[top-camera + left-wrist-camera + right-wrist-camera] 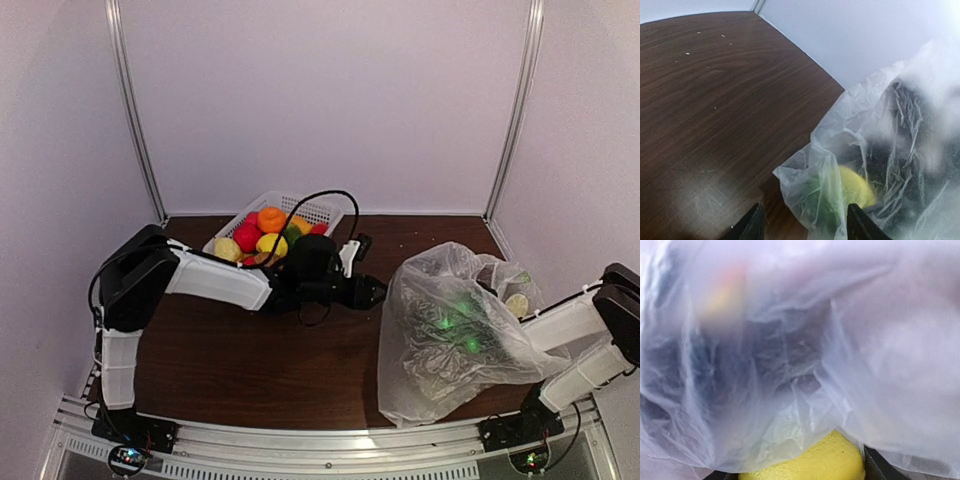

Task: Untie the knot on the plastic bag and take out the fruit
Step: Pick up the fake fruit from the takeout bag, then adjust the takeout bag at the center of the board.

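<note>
The plastic bag [440, 350] stands crumpled on the right of the table, and no knot shows in it. My right arm reaches into it from the right. In the right wrist view my right gripper [800, 472] is shut on a yellow fruit [810, 460] under the film [790, 340]. My left gripper [378, 292] is at the bag's left edge. In the left wrist view it [805, 227] is open, with a fold of the bag [810, 185] between the fingertips. A yellow-green fruit [857, 187] shows through the film there.
A white lattice basket [320, 210] at the back centre-left holds several toy fruits, among them an orange one [271, 218], a red one [247, 237] and a yellow one [272, 243]. A black cable loops over the left wrist. White walls enclose the table.
</note>
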Tool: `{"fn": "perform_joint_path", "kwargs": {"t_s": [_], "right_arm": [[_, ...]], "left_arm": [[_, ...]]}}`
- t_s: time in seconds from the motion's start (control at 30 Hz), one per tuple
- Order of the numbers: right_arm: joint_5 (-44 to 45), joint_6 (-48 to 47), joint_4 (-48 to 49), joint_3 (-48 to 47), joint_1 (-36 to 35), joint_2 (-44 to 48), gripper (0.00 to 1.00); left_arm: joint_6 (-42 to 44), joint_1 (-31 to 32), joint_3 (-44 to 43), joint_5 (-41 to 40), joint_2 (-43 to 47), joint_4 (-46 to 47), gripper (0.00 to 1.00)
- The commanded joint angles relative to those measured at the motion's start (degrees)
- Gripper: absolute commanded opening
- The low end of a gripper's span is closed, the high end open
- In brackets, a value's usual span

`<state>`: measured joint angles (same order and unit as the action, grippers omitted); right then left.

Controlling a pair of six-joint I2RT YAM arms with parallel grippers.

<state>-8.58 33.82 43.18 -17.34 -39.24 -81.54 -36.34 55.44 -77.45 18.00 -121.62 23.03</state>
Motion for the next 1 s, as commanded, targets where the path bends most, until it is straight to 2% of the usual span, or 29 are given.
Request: {"fn": "perform_joint_path", "kwargs": {"t_s": [0.0, 0.23, 0.37, 0.47, 0.63, 0.83, 0.97], "right_arm": [[2.8, -0.68, -8.77, 2.13, 0.11, 7.66, 0.23], [2.57, -0.65, -14.68, 3.17, 0.13, 17.29, 0.23], [1.49, -0.6, -15.8, 1.78, -0.1, 18.85, 0.23], [1.41, -0.78, -16.37, 0.25, -0.48, 18.63, 0.24], [1.67, -0.84, -16.05, -1.71, -1.82, 17.0, 0.24], [1.9, -0.69, -15.41, -3.49, -3.62, 15.21, 0.24], [2.24, -0.98, -15.46, -4.04, -4.36, 14.8, 0.24]], "left_arm": [[2.25, -0.79, 5.78, -2.38, 8.88, 0.97, 0.64], [1.64, 0.36, 20.51, 6.62, 21.02, 12.0, 0.68], [2.73, 3.55, 22.56, 13.57, 25.35, 11.71, 0.7], [-0.41, 6.2, 24.78, 16.6, 26.5, 17.11, 0.75], [-5.56, 9.59, 23.85, 16.96, 23.05, 23.83, 0.79], [-5.16, 10.74, 19.25, 11.65, 18.36, 17.69, 0.81], [-5.02, 10.8, 17.34, 8.91, 16.97, 14.39, 0.78]]}}
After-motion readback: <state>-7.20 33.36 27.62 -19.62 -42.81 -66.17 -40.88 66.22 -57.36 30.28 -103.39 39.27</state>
